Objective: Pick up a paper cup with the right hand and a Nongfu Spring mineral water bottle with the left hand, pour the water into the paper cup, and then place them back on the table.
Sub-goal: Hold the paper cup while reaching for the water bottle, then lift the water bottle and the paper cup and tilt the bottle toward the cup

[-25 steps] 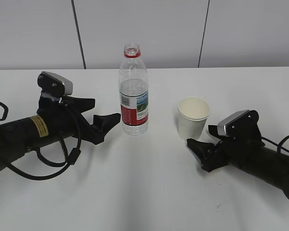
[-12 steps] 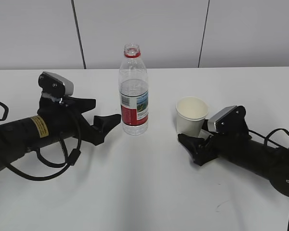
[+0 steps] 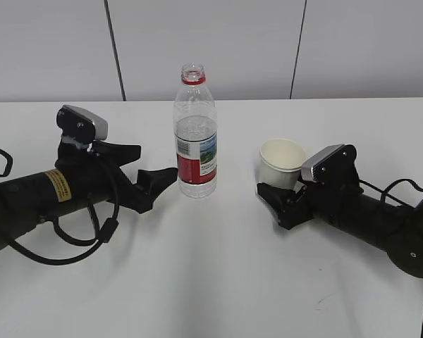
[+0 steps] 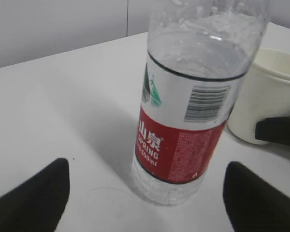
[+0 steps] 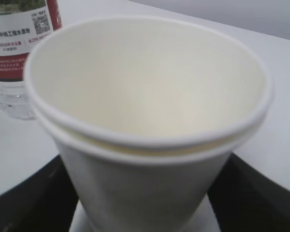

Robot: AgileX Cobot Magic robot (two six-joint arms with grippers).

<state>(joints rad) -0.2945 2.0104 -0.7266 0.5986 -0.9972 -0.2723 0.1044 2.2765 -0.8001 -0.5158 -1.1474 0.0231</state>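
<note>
Two nested cream paper cups [image 5: 150, 130] stand between the right claw's [image 3: 280, 199] spread jaws; the left claw [image 3: 146, 177] gapes beside a clear ribbed bottle [image 3: 195, 134] on the smooth white table [image 3: 218, 282].

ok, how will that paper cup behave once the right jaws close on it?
The paper cup looks empty and thin-walled, so probably very light and easily crushed. It appears to be two nested cups, likely a bit stiffer. Its tapered sides may let it slip down.
</note>
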